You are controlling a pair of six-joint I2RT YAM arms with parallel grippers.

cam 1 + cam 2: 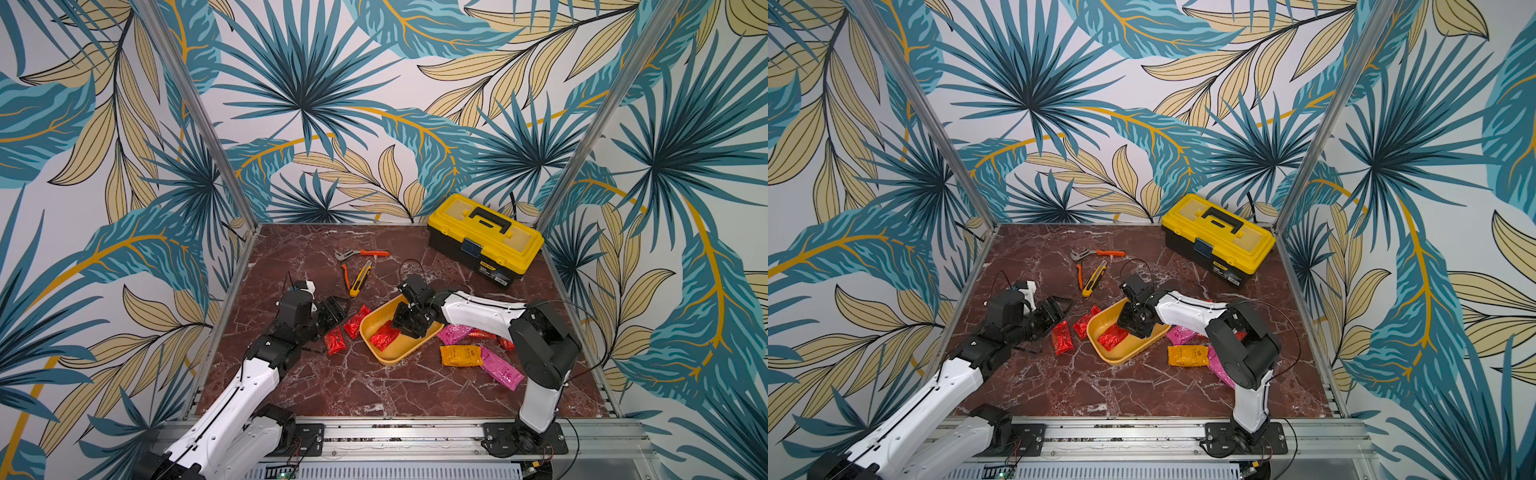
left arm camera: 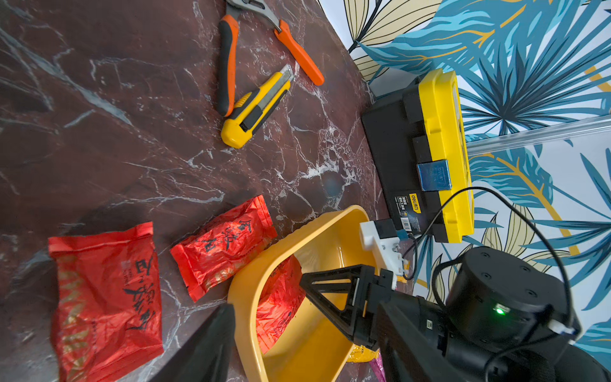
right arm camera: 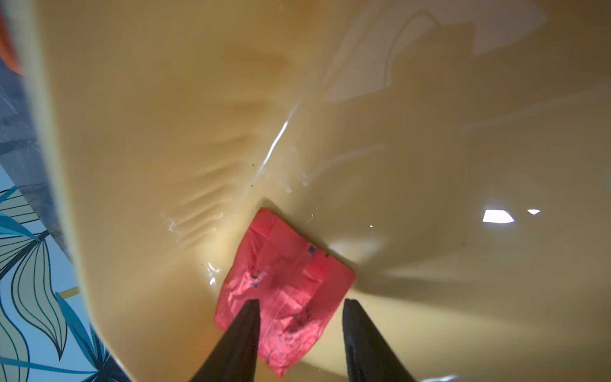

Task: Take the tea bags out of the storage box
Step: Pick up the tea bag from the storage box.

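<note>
Red-veined marble tabletop [image 1: 374, 390], hemmed by tropical-leaf walls, showed a job close to done: only one red tea bag [image 1: 384, 336] could be seen inside the storage box [image 1: 395, 354], flat on its floor. The right gripper [image 3: 300, 302] was down inside the box, its fingers parted and straddling that bag, one tip over the foil and the other just beside its edge, not clenched on it. Two red sachets [image 1: 334, 340] lay on the marble just beside the box on the left arm's side, where the left gripper [image 1: 337, 309] hovered with fingers spread and nothing between them. On the opposite side lay an orange sachet [image 1: 460, 355] and pink sachets [image 1: 500, 368], with more partly hidden behind the right arm. Judging by the box, one pinch and a lift out would finish the task. A toolbox [image 1: 484, 239], pliers [image 1: 353, 254] and a utility knife [image 1: 360, 279] sat well apart.
</note>
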